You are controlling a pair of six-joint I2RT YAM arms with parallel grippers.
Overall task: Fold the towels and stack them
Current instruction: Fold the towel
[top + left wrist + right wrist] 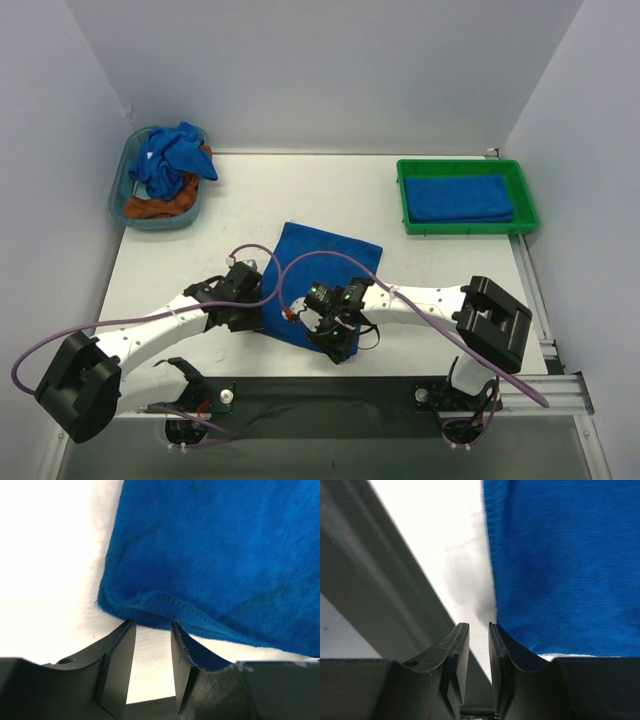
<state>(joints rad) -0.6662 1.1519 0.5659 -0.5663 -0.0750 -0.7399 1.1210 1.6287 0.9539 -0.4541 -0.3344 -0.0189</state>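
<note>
A plush royal-blue terry towel (pixel 330 265) is lying flat mid-table (pixel 450 255), a skewed rectangle (hem neatly stitched), its longer sides running near to far and leaning right. The left gripper (pixel 152 625) is standing spread at the towel's near corner, pinching nothing. The right gripper (pixel 479 626) is showing a narrow, empty slit.

A white tabletop (pixel 300 190) fills the middle of the overhead view, matte and lightly scuffed. Three plain, pale grey-lavender walls close it in: a back wall (pixel 320 70), a left wall (pixel 50 180) and a right wall (pixel 590 150), all bare. A silver metal rail (pixel 540 300) runs down the tabletop's right edge, and a dark strip (pixel 320 395) lies along the near edge. The light is even and soft, with faint shadows. Both wrist views show the tabletop (pixel 50 555) glaring white.
</note>
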